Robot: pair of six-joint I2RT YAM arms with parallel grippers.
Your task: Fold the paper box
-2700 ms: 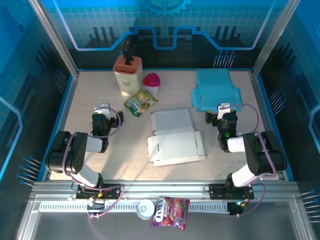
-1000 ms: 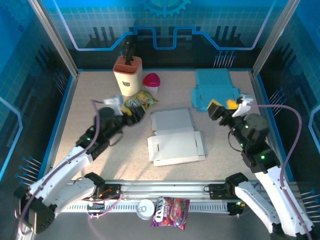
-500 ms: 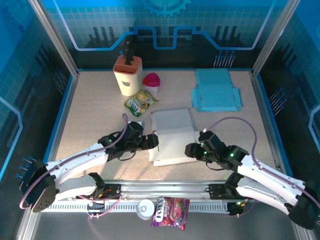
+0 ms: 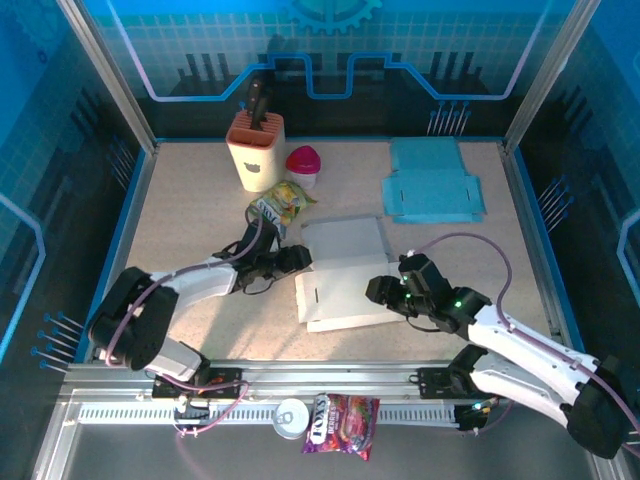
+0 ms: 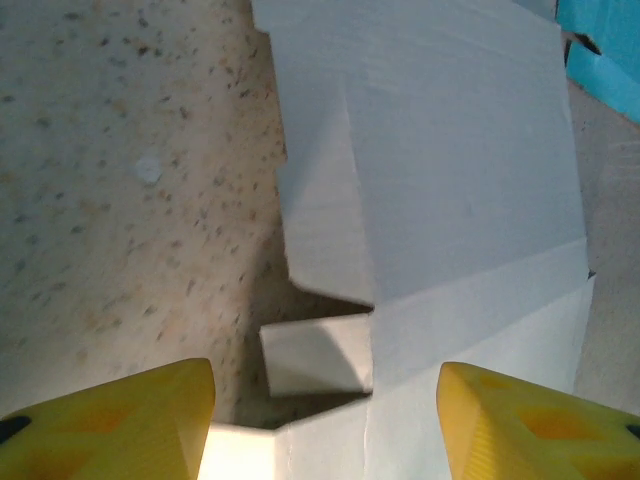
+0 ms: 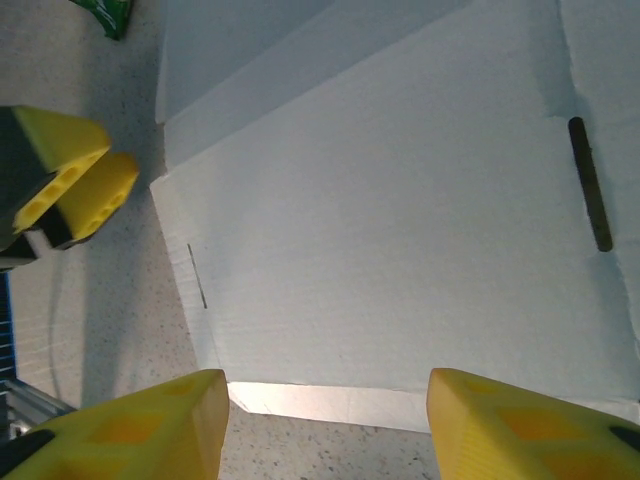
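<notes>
The flat white paper box [image 4: 345,265] lies unfolded in the middle of the table. My left gripper [image 4: 297,258] is low at the box's left edge and stands open. In the left wrist view its yellow fingers [image 5: 110,420] straddle a small side flap [image 5: 315,355] of the box [image 5: 450,180], with the gripper [image 5: 325,430] touching nothing. My right gripper [image 4: 383,292] hangs open over the right part of the box. In the right wrist view the gripper [image 6: 325,425] spans the box's near edge, above the white panel [image 6: 400,220]; the left gripper's yellow fingers [image 6: 60,170] show beyond it.
A flattened blue box [image 4: 432,182] lies at the back right. A beige knife holder [image 4: 257,150], a pink-lidded cup [image 4: 304,163] and a green snack bag [image 4: 282,205] stand at the back left. A can [image 4: 290,418] and a candy packet [image 4: 340,422] sit on the front rail.
Both arms have swung out from their folded rest poses to the white box. Over the last half second the left gripper moved back along the box's left edge; the right barely shifted.
</notes>
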